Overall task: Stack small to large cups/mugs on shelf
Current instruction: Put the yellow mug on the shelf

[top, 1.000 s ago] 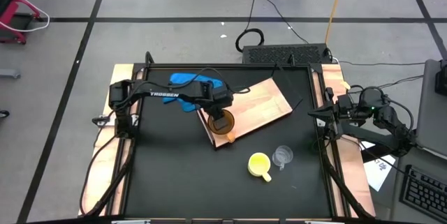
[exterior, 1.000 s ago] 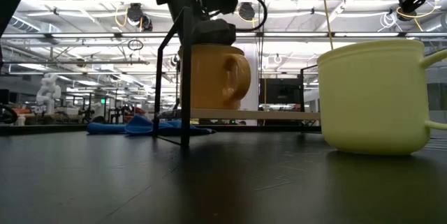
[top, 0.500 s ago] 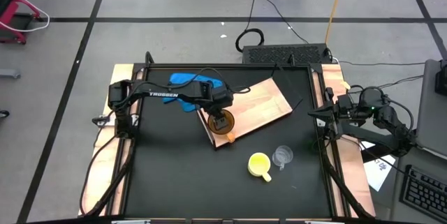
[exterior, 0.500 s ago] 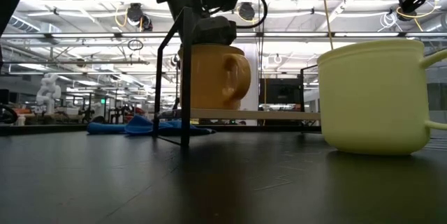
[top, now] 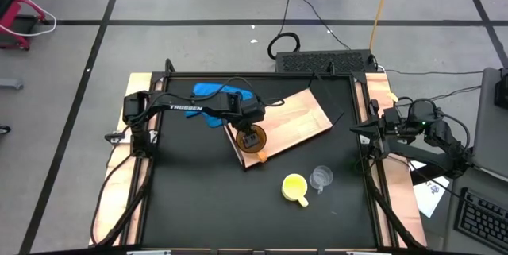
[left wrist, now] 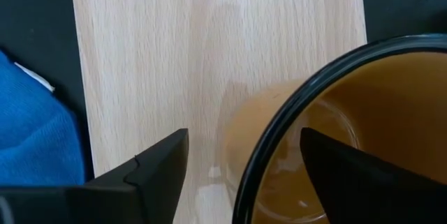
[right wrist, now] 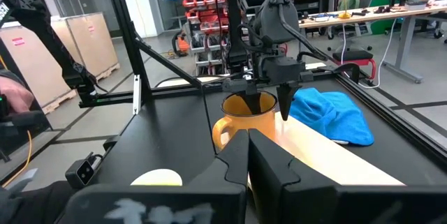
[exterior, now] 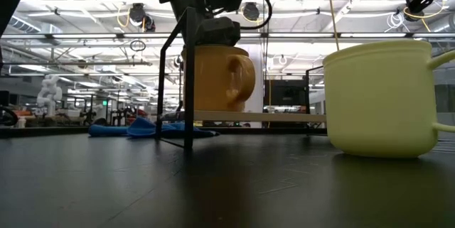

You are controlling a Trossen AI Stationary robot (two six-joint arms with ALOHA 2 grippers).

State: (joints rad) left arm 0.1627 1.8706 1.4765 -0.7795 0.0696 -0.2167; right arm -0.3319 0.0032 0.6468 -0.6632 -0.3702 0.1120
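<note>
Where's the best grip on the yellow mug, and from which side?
Probably the rim of the yellow mug, from straight above with one finger inside the wall. It stands upright and open-mouthed; its handle points toward the table's near edge, and the clear plastic cup sits close on its right.

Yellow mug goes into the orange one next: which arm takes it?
Right, probably. The left claw straddles the orange mug rim on the shelf; the right claw waits free, on the yellow mug's side.

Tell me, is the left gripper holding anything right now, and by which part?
The left gripper straddles the orange mug's rim, one finger inside and one outside, but stands open with gaps on both sides. The mug rests on the shelf. Nothing is held.
</note>
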